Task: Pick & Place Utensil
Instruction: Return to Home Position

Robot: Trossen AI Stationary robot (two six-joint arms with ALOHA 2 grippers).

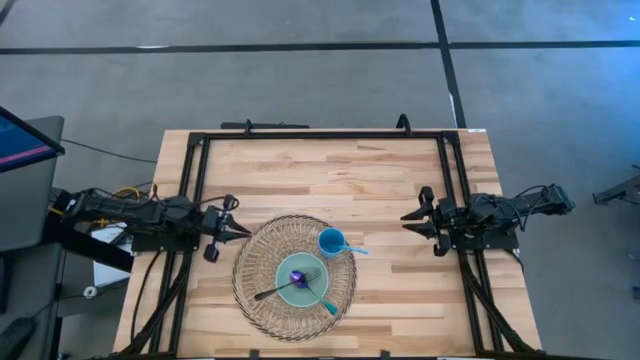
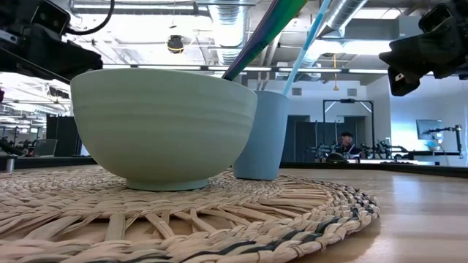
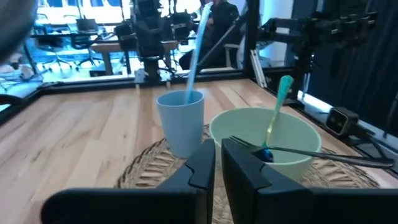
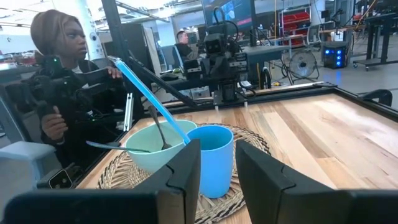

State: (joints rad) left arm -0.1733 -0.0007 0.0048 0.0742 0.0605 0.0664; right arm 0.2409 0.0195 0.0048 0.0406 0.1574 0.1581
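Observation:
A pale green bowl (image 1: 300, 277) stands on a round woven placemat (image 1: 262, 250). A dark fork (image 1: 272, 293) and a purple-headed, teal-handled utensil (image 3: 278, 106) lean in the bowl. A blue cup (image 1: 331, 241) stands beside the bowl on the mat, with a light blue utensil (image 4: 149, 96) leaning in it. My left gripper (image 1: 243, 230) hovers shut at the mat's left edge. My right gripper (image 1: 408, 222) hovers open to the right of the mat, pointing at the cup (image 4: 211, 155). Neither touches anything.
A black frame (image 1: 320, 135) runs around the wooden table top. Bare wood lies at the far side (image 1: 320, 170) and between the mat and my right gripper. A person (image 4: 59, 74) stands beyond the table's near side. In the low view, the bowl (image 2: 161, 124) and cup (image 2: 262, 135) fill the foreground.

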